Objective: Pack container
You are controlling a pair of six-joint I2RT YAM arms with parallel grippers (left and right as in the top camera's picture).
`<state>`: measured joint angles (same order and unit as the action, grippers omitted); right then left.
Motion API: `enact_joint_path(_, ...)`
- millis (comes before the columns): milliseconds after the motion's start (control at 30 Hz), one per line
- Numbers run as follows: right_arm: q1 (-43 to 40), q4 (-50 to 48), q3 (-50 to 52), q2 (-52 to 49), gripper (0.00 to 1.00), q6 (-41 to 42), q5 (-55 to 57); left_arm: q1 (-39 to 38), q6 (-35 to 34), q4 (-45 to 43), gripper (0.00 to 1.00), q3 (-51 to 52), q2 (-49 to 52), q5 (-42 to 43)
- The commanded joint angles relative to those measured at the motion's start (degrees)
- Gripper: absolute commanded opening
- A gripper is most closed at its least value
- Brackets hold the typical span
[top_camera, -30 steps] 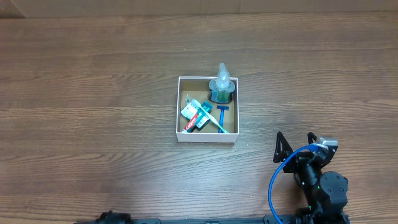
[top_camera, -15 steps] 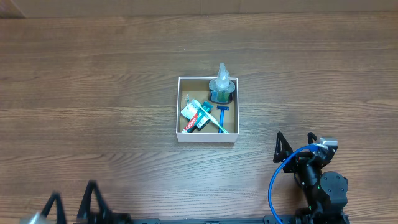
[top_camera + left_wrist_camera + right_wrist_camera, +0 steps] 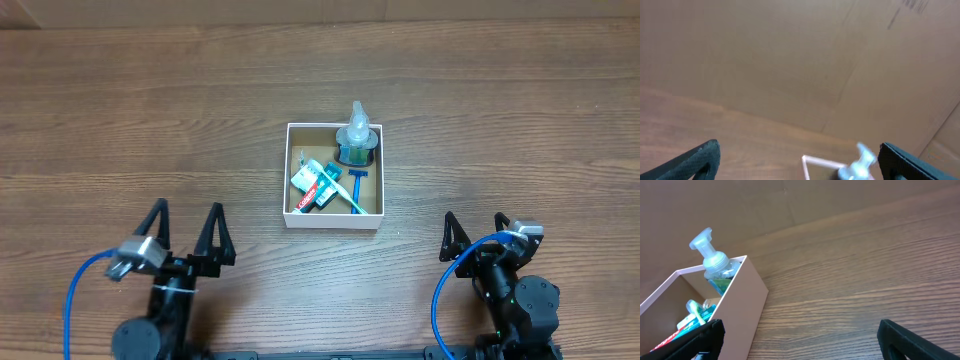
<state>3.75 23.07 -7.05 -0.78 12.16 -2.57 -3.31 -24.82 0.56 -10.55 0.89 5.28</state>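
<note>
The container (image 3: 333, 219) is a white-walled square box with a brown inside at the table's middle. It holds a clear pump bottle (image 3: 356, 137) with blue liquid at its back right, a toothpaste tube (image 3: 313, 181), a blue razor (image 3: 358, 180) and a green toothbrush (image 3: 350, 197). My left gripper (image 3: 185, 230) is open and empty at the front left, well apart from the box. My right gripper (image 3: 473, 235) is open and empty at the front right. The left wrist view shows the box rim (image 3: 822, 162) and blurred bottle (image 3: 858, 162). The right wrist view shows the box wall (image 3: 742, 310) and bottle (image 3: 715, 262).
A brown cardboard wall (image 3: 790, 60) stands behind the table's far edge. Wood-grain tabletop (image 3: 150, 130) surrounds the box on all sides.
My left arm has come up into view at the front left with its fingers spread. My right arm and the box contents have not moved.
</note>
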Motion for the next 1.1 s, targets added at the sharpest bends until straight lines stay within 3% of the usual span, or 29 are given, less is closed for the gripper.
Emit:
enact_joint_path(0,-0.35,-0.28,0.28,0.61,1.0,-0.17,0.33,0.42,4.85,-2.97,1.0,4.39,-0.66,0.02)
enact_joint_path(200,-0.35,-0.28,0.28,0.61,1.0,-0.17,0.33,0.42,5.2,-2.4,1.0,10.34,-0.68,-2.93)
enact_joint_path(400,-0.35,-0.28,0.28,0.61,1.0,-0.17,0.33,1.33,5.55,2.71,1.0,10.29,-0.68,-12.09)
enact_joint_path(600,-0.35,-0.28,0.28,0.61,1.0,-0.17,0.33,1.9,6.16,3.06,1.0,10.29,-0.68,-11.98)
enact_joint_path(833,-0.35,-0.28,0.28,0.61,1.0,-0.15,0.33,1.9,18.51,3.65,1.0,10.27,-0.68,-6.78)
enact_joint_path(1067,-0.35,-0.28,0.28,0.61,1.0,-0.17,0.33,1.9,18.43,3.67,1.0,10.27,-0.68,-6.75)
